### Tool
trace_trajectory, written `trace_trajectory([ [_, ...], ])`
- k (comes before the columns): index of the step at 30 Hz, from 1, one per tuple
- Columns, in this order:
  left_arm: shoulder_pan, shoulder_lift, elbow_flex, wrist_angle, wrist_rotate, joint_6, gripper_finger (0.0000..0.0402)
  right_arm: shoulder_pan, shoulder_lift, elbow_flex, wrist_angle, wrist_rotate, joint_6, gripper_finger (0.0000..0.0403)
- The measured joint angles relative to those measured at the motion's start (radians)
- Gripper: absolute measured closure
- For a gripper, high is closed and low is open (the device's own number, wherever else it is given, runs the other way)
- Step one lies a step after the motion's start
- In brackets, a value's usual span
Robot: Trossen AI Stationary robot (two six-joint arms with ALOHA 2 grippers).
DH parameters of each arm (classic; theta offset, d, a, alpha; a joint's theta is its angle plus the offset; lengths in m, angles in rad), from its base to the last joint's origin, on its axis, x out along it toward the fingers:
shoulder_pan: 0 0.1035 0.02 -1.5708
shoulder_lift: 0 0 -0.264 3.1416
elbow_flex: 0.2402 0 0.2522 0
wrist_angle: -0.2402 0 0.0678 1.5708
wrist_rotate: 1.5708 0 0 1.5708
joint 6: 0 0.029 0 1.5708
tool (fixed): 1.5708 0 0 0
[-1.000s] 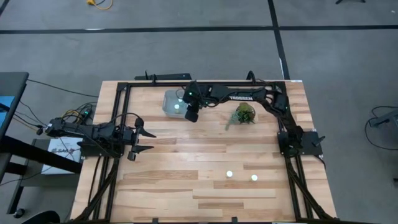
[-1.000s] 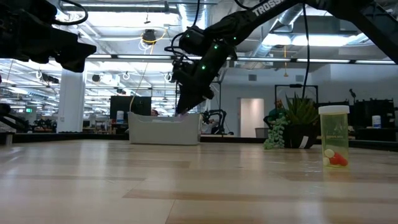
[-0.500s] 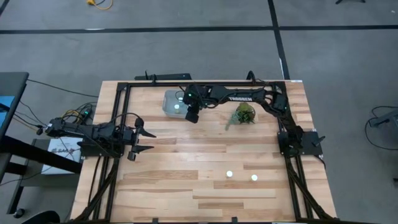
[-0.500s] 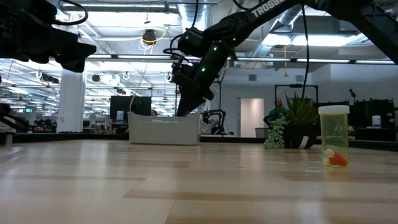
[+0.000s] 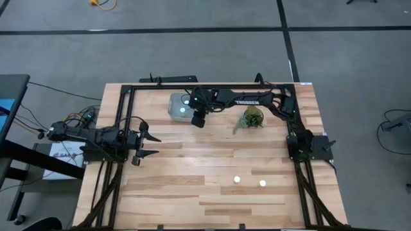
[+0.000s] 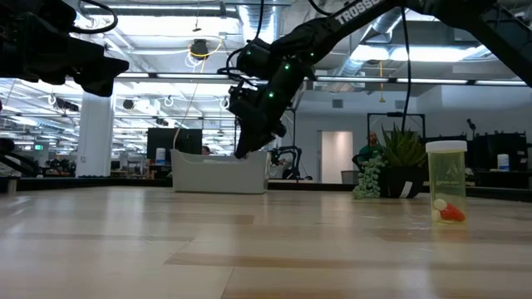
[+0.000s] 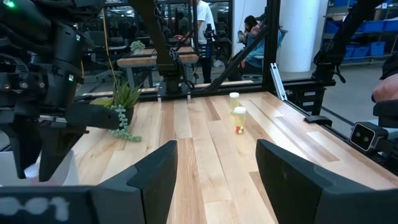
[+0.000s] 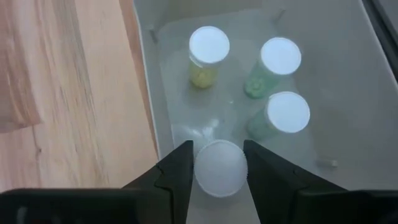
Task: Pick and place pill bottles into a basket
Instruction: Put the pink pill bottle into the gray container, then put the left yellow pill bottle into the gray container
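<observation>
The pale basket (image 5: 176,102) stands at the table's far side and also shows in the low view (image 6: 218,173). Three white-capped pill bottles (image 8: 209,46) stand inside it. My right gripper (image 8: 221,163) hangs over the basket's near part, shut on a fourth pill bottle (image 8: 221,169); it also shows in the high view (image 5: 198,118). Two more bottles (image 5: 236,179) (image 5: 262,183) stand upright on the near right of the table. My left gripper (image 5: 151,144) is open and empty at the table's left. My right gripper pinches the bottle's round white cap (image 8: 203,172) between its two fingers (image 8: 177,175), one on each side. The fingers come from above, pointing down into the basket. The cap hides the bottle's body, so whether its base rests on the basket's floor cannot be told.
A green potted plant stands right of the basket. A black frame (image 5: 212,85) runs round the table's edges. Bare wood lies between the basket and the two standing bottles. A tall clear bottle with pills (image 6: 446,181) shows in the low view.
My right gripper has sunk a little toward the basket, its fingers still shut on the bottle.
</observation>
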Motion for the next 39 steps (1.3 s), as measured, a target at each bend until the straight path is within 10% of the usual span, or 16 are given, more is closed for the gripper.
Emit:
trace_trajectory([
  [24, 0.0, 0.0, 0.0, 0.0, 0.0, 0.0, 0.0193, 0.062, 0.0, 0.199, -0.182, 0.103, -0.124, 0.0258],
  [39, 0.0, 0.0, 0.0, 0.0, 0.0, 0.0, 0.0193, 0.266, -0.01, 0.402, -0.936, 0.101, -0.003, 0.0155],
])
